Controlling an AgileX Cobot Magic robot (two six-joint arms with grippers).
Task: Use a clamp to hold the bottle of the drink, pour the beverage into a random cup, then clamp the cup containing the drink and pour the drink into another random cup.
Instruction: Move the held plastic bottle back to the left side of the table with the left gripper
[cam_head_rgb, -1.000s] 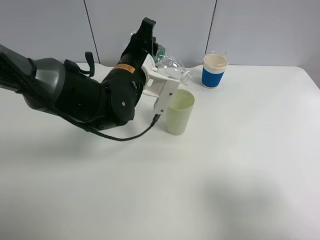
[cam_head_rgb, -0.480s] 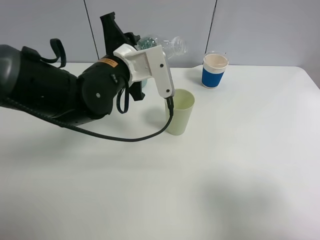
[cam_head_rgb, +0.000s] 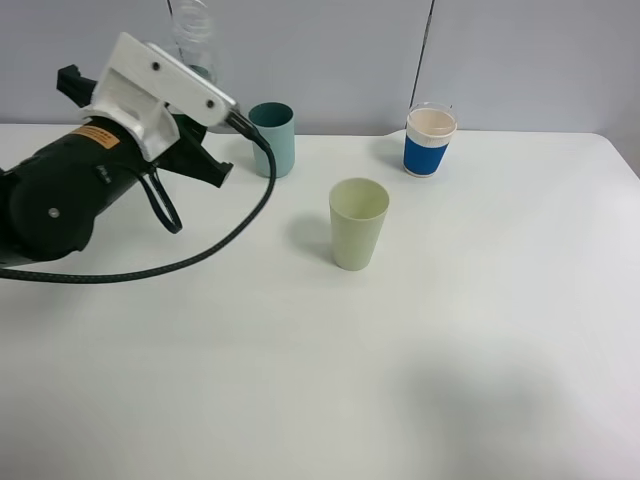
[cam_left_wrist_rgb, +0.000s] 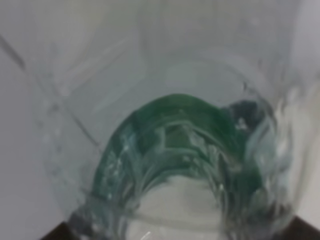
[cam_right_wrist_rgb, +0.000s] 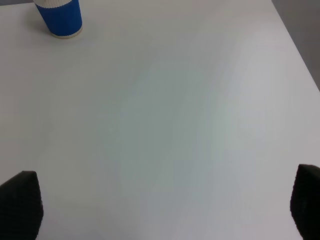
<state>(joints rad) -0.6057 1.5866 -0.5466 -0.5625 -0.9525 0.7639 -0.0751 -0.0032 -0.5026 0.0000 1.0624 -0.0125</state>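
**Ann:** Left tool (cam_left_wrist_rgb: 175, 232) first, since it sits farthest left: what has it got?

**Ben:** Its jaws are closed tight on the bottle (cam_head_rgb: 191, 35). The bottle is held upright in the air, well to the left of the pale yellow-green cup (cam_head_rgb: 359, 222) and farther back. Its green label shows through the ribbed plastic in the wrist view.

**Ann:** And next along?

**Ben:** The teal cup (cam_head_rgb: 272, 138) stands upright on the table (cam_head_rgb: 450, 330), behind and to the left of the yellow-green cup, apart from it. The yellow-green cup is upright too, nothing touching it. I cannot tell whether there is drink inside.

**Ann:** To its right?

**Ben:** The white cup with a blue band (cam_head_rgb: 431, 139) stands behind and to the right of the yellow-green cup. The right tool (cam_right_wrist_rgb: 162, 205) hangs spread wide over bare table with nothing between its tips. Only the blue-banded cup shows in its view, so I cannot place it against the yellow-green cup.
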